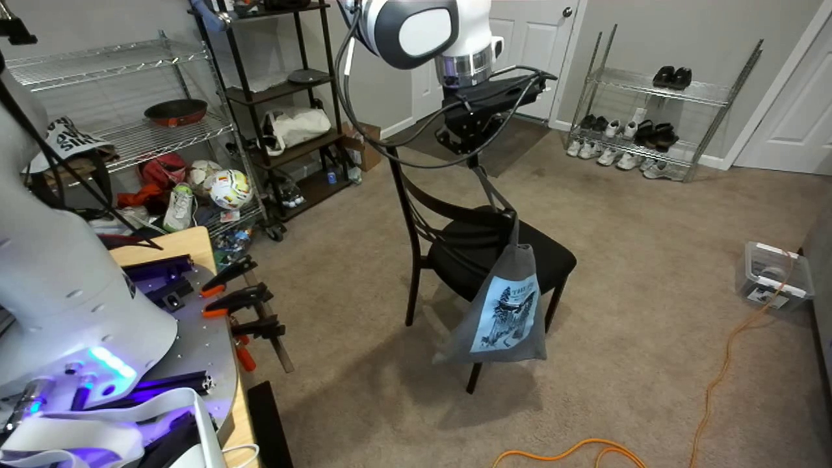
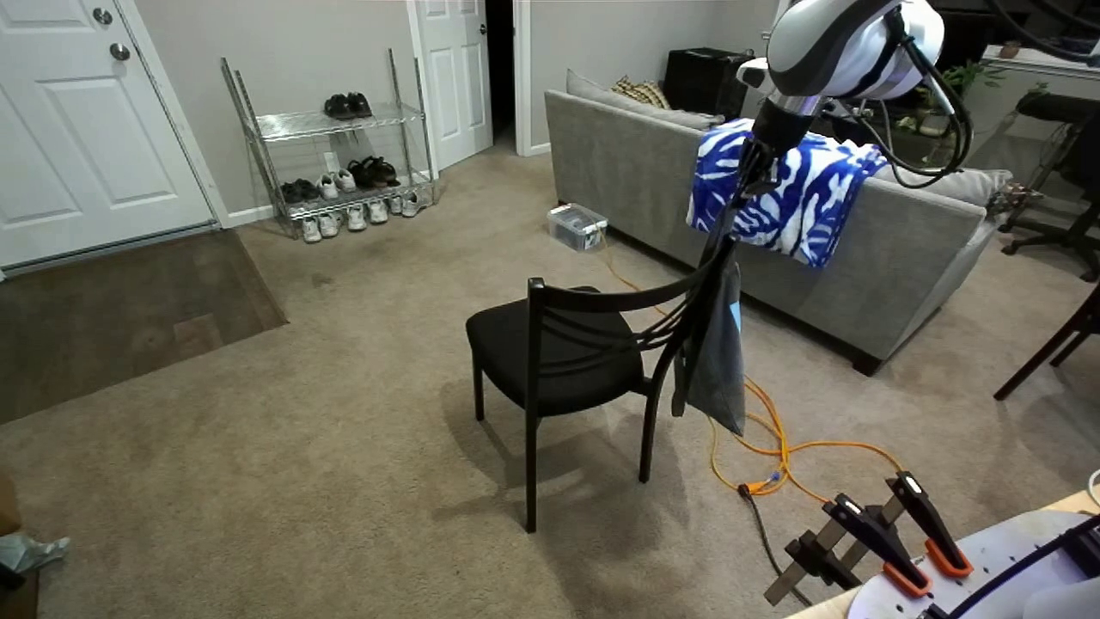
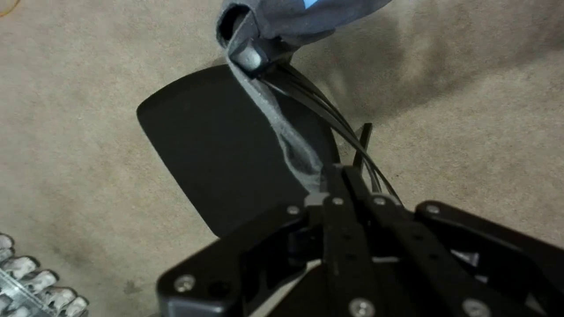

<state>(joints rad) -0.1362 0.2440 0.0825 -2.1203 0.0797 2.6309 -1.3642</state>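
A grey cloth bag (image 1: 534, 260) with a light blue printed panel hangs at one back post of a black chair (image 1: 549, 250). The bag (image 2: 726, 365) and chair (image 2: 550, 352) show in both exterior views. My gripper (image 1: 474, 159) is above that post, fingers pointing down. In the wrist view the fingers (image 3: 346, 171) are nearly together, and the bag's grey strap (image 3: 269, 105) runs from the post top to the fingertips, so they appear shut on it. The strap's end is hidden behind the fingers. The bag body (image 3: 304, 20) shows at the top, beside the dark seat (image 3: 220, 145).
A table edge with several clamps (image 1: 240, 299) is by the robot base. Wire shelves (image 1: 156, 133) and a shoe rack (image 1: 663, 94) stand along the walls. A grey sofa (image 2: 619, 155) bears a blue-white blanket (image 2: 791, 202). An orange cord (image 2: 778, 430) lies on the carpet.
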